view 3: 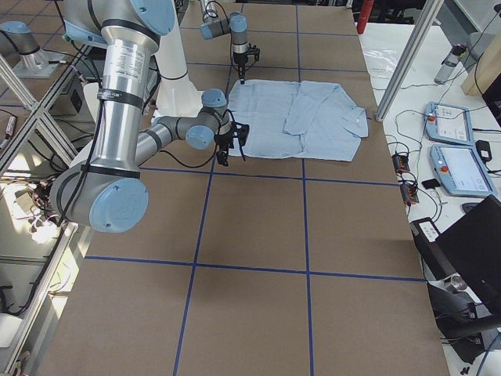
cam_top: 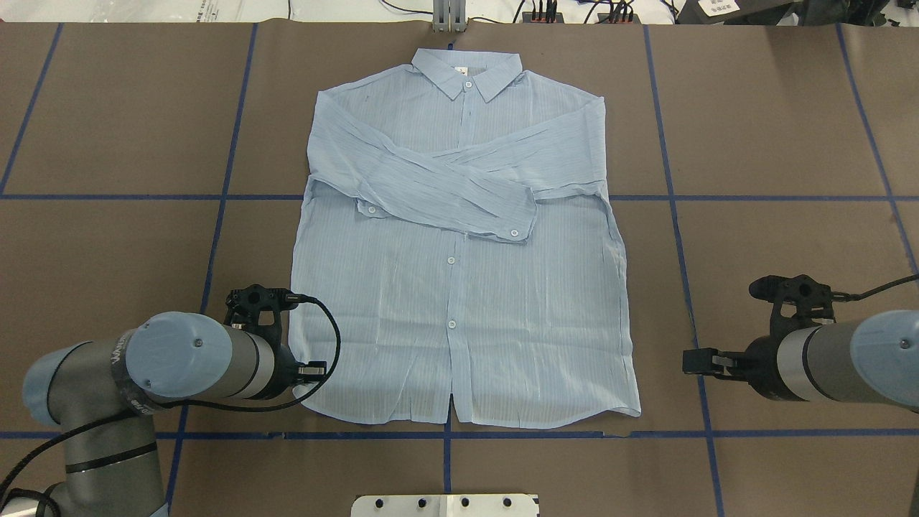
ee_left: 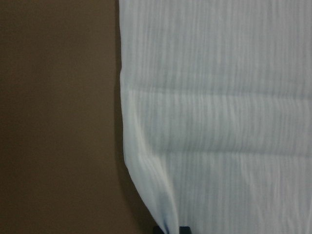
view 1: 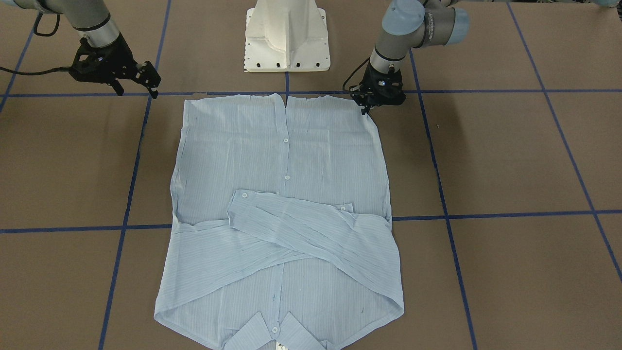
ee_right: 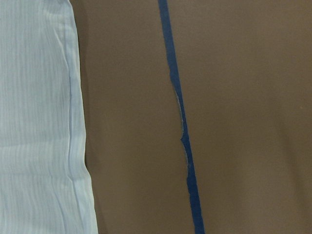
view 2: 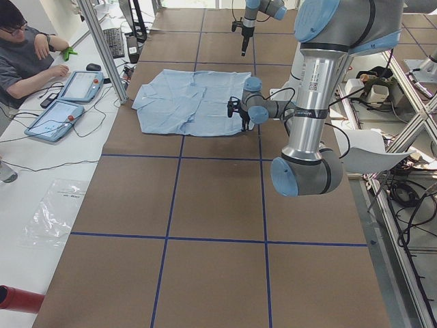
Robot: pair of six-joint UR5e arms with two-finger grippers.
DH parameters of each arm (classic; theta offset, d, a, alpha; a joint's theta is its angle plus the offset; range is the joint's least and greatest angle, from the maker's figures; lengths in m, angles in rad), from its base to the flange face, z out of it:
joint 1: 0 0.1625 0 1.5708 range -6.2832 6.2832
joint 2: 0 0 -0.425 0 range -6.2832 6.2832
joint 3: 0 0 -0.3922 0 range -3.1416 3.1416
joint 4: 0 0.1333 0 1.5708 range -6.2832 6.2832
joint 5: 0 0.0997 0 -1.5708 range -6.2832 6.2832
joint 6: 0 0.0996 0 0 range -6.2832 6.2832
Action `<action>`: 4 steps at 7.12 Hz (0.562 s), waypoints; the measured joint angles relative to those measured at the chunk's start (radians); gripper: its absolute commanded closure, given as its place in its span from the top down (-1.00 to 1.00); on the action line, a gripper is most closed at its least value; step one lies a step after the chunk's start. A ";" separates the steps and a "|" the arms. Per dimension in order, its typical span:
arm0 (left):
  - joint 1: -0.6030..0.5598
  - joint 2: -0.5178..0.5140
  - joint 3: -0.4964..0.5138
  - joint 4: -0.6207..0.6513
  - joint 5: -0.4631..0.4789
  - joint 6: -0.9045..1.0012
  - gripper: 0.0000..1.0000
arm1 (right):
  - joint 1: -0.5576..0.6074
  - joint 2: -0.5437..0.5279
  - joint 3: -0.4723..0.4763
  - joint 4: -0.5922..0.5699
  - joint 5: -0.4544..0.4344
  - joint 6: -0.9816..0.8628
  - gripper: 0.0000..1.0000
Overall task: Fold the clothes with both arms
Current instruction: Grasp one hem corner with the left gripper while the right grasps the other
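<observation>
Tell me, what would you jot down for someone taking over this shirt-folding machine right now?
Left gripper: jaws look shut on the hem corner on its side of the light blue, finely striped button-up shirt.
Right gripper: jaws open, beside the other hem corner, clear of the cloth.
Shirt: flat on the brown table, buttons up, collar away from the robot.
Done: both sleeves crossed over the chest.
Left: the right gripper must take its corner; then the hem probably gets lifted toward the collar.
</observation>
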State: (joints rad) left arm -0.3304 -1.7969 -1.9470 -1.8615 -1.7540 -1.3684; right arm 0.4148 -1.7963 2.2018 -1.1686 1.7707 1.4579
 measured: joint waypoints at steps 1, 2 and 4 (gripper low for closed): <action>-0.001 0.004 -0.015 0.002 -0.001 0.001 -1.00 | -0.005 -0.001 -0.005 0.011 -0.003 0.001 1.00; -0.002 0.004 -0.022 0.003 -0.002 0.000 -1.00 | -0.012 -0.003 -0.021 0.043 -0.013 0.008 0.98; -0.002 0.000 -0.028 0.003 -0.002 0.000 -1.00 | -0.061 0.000 -0.054 0.101 -0.077 0.069 0.76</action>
State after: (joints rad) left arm -0.3328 -1.7972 -1.9753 -1.8580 -1.7564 -1.3683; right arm 0.3534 -1.7964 2.1482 -1.0673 1.6933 1.5266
